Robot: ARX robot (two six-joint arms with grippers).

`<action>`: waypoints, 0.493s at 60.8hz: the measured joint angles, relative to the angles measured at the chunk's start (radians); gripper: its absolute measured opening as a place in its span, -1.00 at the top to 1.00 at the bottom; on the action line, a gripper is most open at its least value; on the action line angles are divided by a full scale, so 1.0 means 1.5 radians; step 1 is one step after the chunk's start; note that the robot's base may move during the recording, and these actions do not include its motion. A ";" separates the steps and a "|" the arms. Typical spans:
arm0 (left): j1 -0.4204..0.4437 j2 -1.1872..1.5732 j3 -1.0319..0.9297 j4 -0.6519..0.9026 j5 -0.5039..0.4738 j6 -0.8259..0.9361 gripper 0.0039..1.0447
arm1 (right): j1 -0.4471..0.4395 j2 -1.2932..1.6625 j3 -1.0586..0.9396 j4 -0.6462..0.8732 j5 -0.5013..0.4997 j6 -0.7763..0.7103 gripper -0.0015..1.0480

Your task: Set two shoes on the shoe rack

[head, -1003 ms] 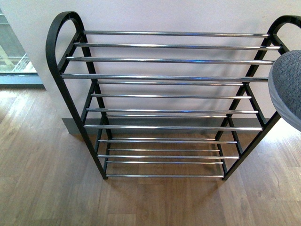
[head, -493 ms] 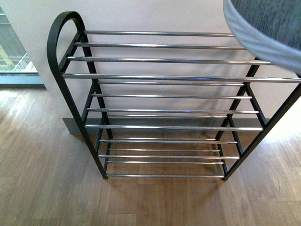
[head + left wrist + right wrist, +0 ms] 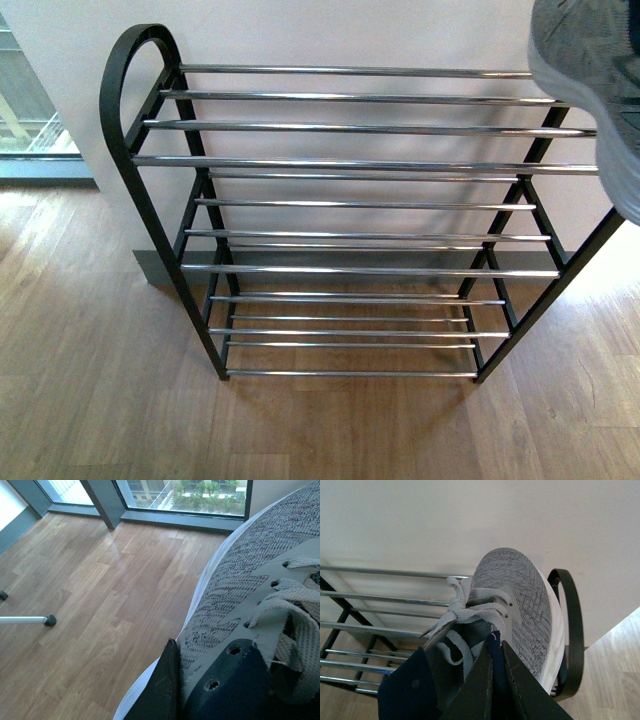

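Wood-plank floor [image 3: 100, 400], white wall [image 3: 350, 30] behind, strip of window [image 3: 25, 110] at 9–10 o'clock in the front view.

Shoe rack [image 3: 360, 162]: black frame, chrome bars in tiers, back against the wall, centred in the front view. No shoe rests on any tier visible.

Right-arm sneaker [image 3: 600, 80]: grey knit, pale sole. Sits at 1–2 o'clock in the front view, cut off by the frame edge, raised over the right end of the rack's top tier. Contact with the bars cannot be told. Right wrist view: toe points at the wall, just beside the rack's black end loop [image 3: 572, 630], laces loose.

Right gripper [image 3: 495, 645]: jaws pinched together on the navy collar of the right-arm sneaker, gripping it.

Left-arm sneaker [image 3: 235, 580]: same grey knit, white sole edge, pale laces, navy collar. Seen only in the left wrist view, held clear of the floor, with a window behind. Not visible in the front view.

Left gripper [image 3: 175, 670]: one dark finger lies flat against the sneaker's side; the other is hidden. It grips the left-arm sneaker.

White leg with black foot [image 3: 50, 620] stands on the floor, well apart from that sneaker.
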 joint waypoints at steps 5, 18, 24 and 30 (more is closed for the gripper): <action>0.000 0.000 0.000 0.000 0.000 0.000 0.98 | 0.021 0.026 0.022 0.003 0.017 0.007 0.97; 0.000 0.000 0.000 0.000 0.000 0.000 0.98 | 0.031 0.131 0.095 0.006 0.043 0.039 0.97; 0.000 0.000 0.000 0.000 0.000 0.000 0.98 | 0.020 0.182 0.123 0.021 0.051 0.049 0.97; 0.000 0.000 0.000 0.000 0.000 0.000 0.98 | 0.000 0.233 0.151 0.038 0.062 0.053 0.97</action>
